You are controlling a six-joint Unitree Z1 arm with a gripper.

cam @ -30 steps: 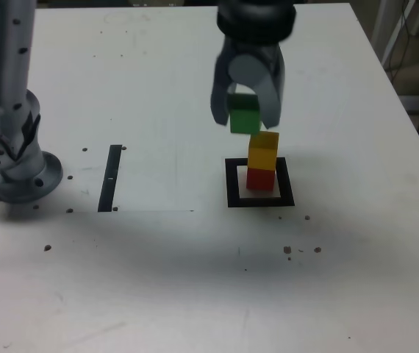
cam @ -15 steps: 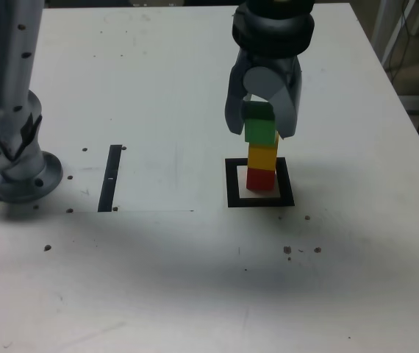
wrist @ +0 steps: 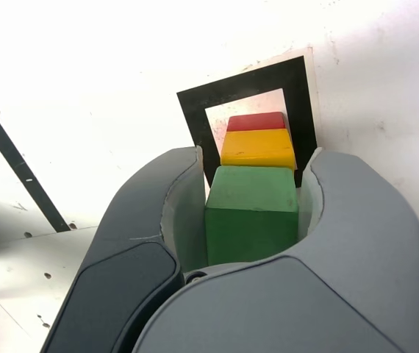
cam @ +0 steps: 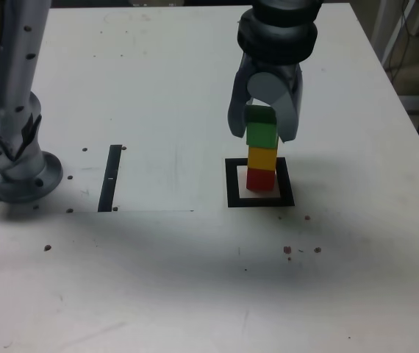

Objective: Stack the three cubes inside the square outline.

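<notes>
The pincer (cam: pixel 262 137) is closed on a small matte green cube (cam: pixel 262 128), its two grey, curved fingers lying along opposite sides of the block. In the exterior view it reaches down from the top edge, over the stack, and its fingertips stop above the counter (cam: pixel 158 279). The green cube is at the top of the column, directly above a matte yellow cube (cam: pixel 262 158); whether their faces touch, I cannot tell. The yellow cube sits on a matte red cube (cam: pixel 260 180), which is the lowest of the three and stands inside the flat, thick black square outline (cam: pixel 233 184), on its pale centre. In the wrist view, the green cube hides part of the yellow one, and only a narrow band of the red cube shows beyond the yellow.

A thin, straight black strip (cam: pixel 110 178) lies on the whitish counter, well apart from the outline, towards the exterior view's left. Further to that side are the rounded grey base (cam: pixel 26 184) and a raised grey section of the arm (cam: pixel 24 66). Small dark spots (cam: pixel 287 250) mark the counter, some of them near the outline.
</notes>
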